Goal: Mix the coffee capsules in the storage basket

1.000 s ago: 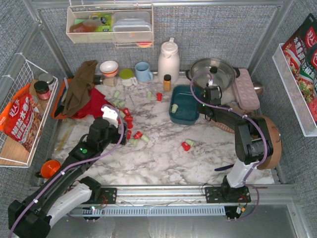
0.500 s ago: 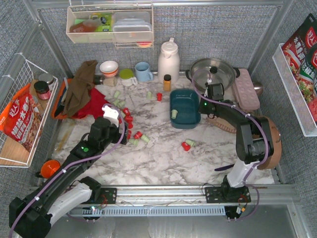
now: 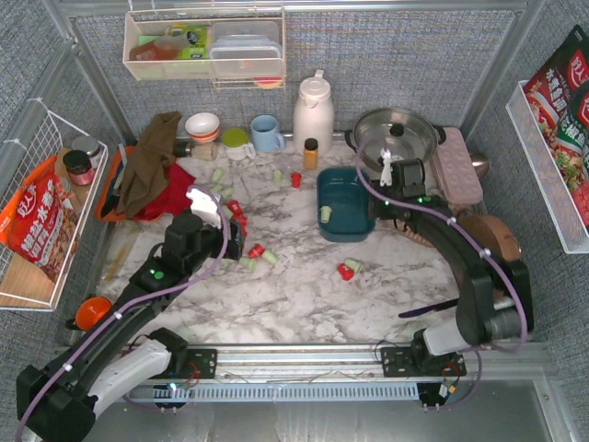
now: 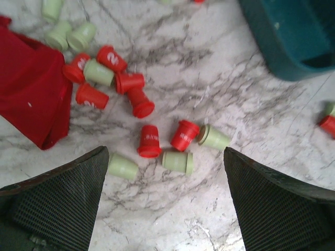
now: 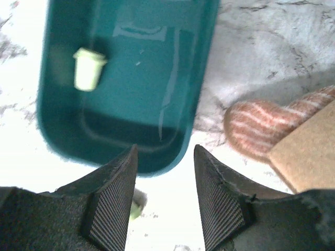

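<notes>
The dark teal storage basket (image 3: 357, 221) sits right of centre on the marble table, with one mint capsule (image 3: 325, 215) inside. Red and mint capsules (image 3: 241, 222) lie scattered left of it, and a pair (image 3: 348, 269) lies in front of it. My left gripper (image 3: 232, 243) is open and empty, hovering over the loose capsules. In its wrist view the gripper (image 4: 166, 209) is just short of a mint capsule (image 4: 178, 161) and a red one (image 4: 149, 141). My right gripper (image 3: 380, 204) is open and empty at the basket's right side. In its wrist view the gripper (image 5: 165, 204) faces the basket (image 5: 201, 83) and the capsule (image 5: 88, 68) inside.
A red cloth (image 3: 164, 198), a brown cloth (image 3: 152, 157), bowls (image 3: 202, 126), a blue mug (image 3: 267, 133), a white jug (image 3: 313, 112), a black-capped bottle (image 3: 311, 152) and a lidded pot (image 3: 396, 136) line the back. A striped mitt (image 5: 272, 128) and a wooden board (image 3: 492, 241) lie right of the basket.
My right gripper has opened and risen off the basket's right wall. The basket has shifted slightly nearer. My left gripper has edged toward the scattered capsules.
</notes>
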Controlling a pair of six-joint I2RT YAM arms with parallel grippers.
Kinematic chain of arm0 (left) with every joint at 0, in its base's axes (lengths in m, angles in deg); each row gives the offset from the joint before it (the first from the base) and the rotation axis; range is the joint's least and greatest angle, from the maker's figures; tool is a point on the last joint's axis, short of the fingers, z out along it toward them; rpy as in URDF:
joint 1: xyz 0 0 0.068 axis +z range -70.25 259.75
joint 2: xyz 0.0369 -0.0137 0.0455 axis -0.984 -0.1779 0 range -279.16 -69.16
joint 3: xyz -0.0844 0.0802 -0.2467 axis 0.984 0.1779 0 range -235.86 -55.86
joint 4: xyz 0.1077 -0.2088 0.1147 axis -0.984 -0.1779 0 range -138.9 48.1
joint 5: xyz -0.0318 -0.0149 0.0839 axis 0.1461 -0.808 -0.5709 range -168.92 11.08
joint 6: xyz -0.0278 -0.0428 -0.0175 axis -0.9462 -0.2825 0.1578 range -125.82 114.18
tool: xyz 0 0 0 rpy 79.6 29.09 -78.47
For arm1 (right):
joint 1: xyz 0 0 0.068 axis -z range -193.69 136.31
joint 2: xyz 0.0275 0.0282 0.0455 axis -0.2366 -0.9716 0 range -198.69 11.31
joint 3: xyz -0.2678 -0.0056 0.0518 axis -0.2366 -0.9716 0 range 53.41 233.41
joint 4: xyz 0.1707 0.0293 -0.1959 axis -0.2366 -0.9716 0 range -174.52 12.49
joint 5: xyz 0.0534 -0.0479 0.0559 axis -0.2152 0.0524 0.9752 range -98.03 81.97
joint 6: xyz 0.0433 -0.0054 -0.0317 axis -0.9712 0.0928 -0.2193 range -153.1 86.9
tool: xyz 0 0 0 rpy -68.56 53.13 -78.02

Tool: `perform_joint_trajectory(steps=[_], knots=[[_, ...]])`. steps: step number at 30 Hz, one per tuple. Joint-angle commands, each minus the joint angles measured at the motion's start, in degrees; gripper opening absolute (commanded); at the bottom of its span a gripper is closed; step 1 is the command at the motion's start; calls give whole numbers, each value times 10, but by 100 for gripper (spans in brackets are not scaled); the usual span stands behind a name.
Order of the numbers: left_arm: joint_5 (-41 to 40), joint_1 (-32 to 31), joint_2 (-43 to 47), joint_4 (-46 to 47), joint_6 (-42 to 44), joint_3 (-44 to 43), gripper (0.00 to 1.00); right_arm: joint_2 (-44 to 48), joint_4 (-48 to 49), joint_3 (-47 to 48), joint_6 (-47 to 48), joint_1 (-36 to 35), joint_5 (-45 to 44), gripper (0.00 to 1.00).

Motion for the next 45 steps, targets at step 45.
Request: perform_joint_trajectory(steps=[45], knots=[[63,1,197,56,123,36,99,-79,-138,-51,365,-189,30,42]])
